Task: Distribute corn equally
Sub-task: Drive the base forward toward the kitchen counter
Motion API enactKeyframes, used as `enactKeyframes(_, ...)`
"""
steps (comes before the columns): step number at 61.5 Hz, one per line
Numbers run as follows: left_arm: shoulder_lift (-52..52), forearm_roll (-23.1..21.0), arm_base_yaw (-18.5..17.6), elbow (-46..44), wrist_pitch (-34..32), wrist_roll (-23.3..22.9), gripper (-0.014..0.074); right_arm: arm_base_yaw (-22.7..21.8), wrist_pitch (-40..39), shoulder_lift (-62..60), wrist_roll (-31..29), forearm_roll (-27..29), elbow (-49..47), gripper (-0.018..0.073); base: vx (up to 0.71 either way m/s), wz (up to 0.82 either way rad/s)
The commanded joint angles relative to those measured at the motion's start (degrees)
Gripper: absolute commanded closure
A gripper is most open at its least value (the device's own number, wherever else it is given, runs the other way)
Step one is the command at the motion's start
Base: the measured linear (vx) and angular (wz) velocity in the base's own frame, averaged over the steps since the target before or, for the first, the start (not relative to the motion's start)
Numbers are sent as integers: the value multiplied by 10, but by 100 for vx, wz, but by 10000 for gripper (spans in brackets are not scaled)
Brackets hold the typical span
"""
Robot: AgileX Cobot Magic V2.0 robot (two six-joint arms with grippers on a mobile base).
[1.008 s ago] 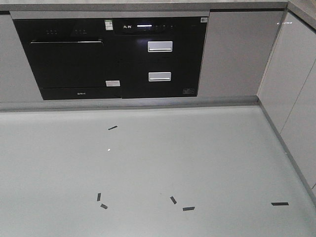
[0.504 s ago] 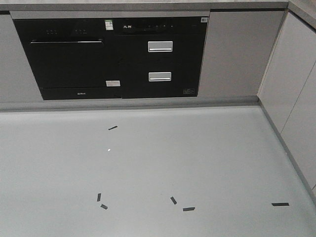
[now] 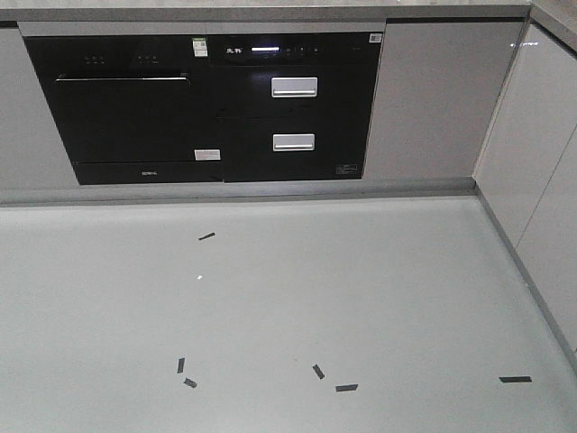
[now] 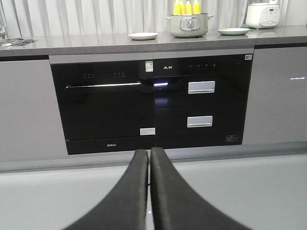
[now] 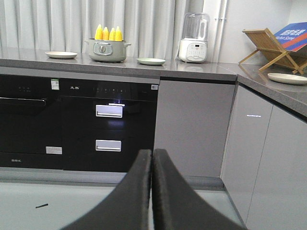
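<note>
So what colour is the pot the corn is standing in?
The pot is pale grey-green, with yellow corn poking out; clearest in the right wrist view.

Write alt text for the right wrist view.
Four corn cobs stand upright in a grey-green pot on a kitchen counter, with a white plate to its left and a green plate to its right. A blender stands further right. The shut right gripper fills the bottom centre, in front of black built-in appliances.

The front camera tilts down over the table top (image 3: 361, 298), with the oven (image 3: 126, 108) at 11 o'clock, while both wrist cameras sit low and level facing that oven, the right one seeing it at 9 o'clock.
</note>
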Motion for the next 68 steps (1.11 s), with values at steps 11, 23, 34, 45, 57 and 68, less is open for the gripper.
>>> enactKeyframes(11, -9, -2, -3, 2, -43, -3, 603, -4, -42, -3, -1, -6, 4, 564, 7, 1)
enactKeyframes(23, -9, -2, -3, 2, -43, -3, 603, -4, -42, -3, -1, -6, 4, 564, 8, -2)
enactKeyframes(34, -9, -2, -3, 2, -43, -3, 603, -4, -39, -3, -1, -6, 4, 564, 8, -4)
enactKeyframes(45, -9, -2, -3, 2, -43, -3, 603, -4, -39, -3, -1, -6, 4, 564, 7, -1)
enactKeyframes(57, -9, -2, -3, 2, -43, -3, 603, -4, -39, -3, -1, -6, 4, 564, 5, 1)
enactKeyframes(68, -9, -2, -3, 2, -43, -3, 603, -4, -39, -3, -1, -6, 4, 564, 4, 7)
